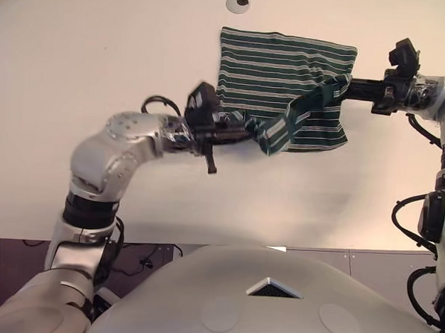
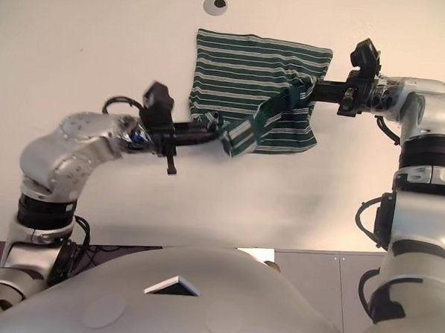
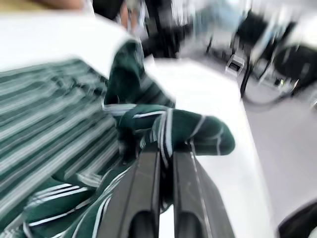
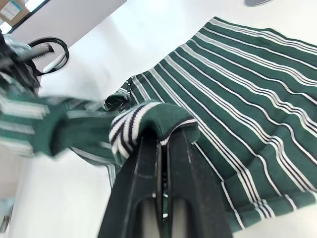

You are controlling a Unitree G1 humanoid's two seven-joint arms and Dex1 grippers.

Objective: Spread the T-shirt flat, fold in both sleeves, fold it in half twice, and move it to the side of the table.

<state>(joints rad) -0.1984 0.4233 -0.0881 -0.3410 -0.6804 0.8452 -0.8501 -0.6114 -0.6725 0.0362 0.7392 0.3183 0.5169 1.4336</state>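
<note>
While one striped T-shirt [image 1: 280, 72] lies far back on the counter [image 1: 101, 56], two claws, the left claw [image 1: 248, 133] and the right claw [image 1: 344, 86], each pinch an end of its raised strip. The wrist views show fingers [image 4: 143, 168] pressed on cloth, and the eye views one round cap [image 1: 238, 2].

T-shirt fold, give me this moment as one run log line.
stage: mid-fold | T-shirt: partly folded on table, one edge lifted | left gripper: shut on lifted edge | right gripper: shut on same edge

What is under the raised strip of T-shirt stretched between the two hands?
The rest of the T-shirt, lying spread on the white table. Whatever part of the table sits beneath that cloth is covered.
</note>
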